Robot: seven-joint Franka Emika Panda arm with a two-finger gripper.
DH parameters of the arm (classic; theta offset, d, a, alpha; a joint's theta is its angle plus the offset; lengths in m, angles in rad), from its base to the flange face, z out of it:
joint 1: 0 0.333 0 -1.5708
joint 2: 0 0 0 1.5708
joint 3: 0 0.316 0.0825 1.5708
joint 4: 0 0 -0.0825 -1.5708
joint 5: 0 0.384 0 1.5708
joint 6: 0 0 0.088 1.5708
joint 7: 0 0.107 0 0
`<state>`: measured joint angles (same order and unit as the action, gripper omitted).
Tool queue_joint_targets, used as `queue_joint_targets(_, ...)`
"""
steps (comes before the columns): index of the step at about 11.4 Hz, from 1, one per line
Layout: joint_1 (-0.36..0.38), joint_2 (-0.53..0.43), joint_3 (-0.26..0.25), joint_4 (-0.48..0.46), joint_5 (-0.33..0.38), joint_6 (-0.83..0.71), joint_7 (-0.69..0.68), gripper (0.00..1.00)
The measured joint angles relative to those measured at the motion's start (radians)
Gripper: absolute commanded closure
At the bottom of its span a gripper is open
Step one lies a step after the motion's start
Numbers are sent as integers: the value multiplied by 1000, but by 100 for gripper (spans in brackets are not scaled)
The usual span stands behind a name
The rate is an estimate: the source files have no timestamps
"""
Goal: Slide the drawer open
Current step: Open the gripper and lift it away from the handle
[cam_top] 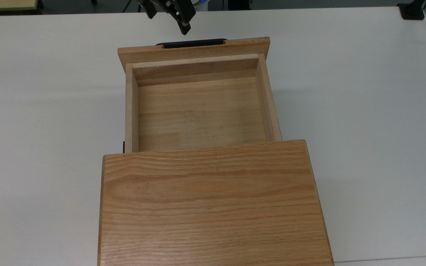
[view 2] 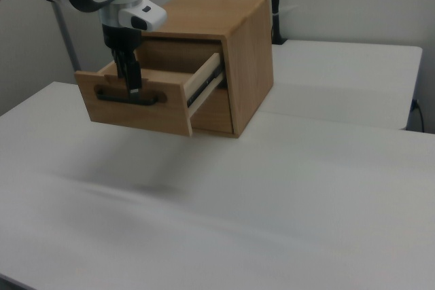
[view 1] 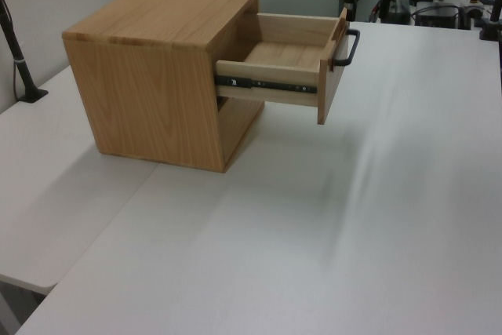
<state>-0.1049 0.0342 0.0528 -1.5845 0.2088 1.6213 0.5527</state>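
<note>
Drawer (cam_top: 198,111) of light oak with a long black bar handle (cam_top: 192,43) juts far from its cabinet (cam_top: 209,203) mid-counter, and the empty end effector (view 2: 133,81), spread wide, could knock it shut if lowered carelessly.

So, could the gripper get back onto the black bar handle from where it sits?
Probably yes. The gripper hangs just above the handle on the pulled-out drawer, and nothing lies between them.
</note>
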Motion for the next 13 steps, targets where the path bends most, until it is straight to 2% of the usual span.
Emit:
queue_joint_targets(5,-4,-74,-5,-2,0,-3,39,0)
queue_joint_targets(8,-3,-116,-3,-15,-24,-34,-173,0)
queue_joint_targets(10,9,-121,-2,-20,-94,-38,-349,0)
queue_joint_targets(13,58,-117,1,-31,-264,-38,-546,0)
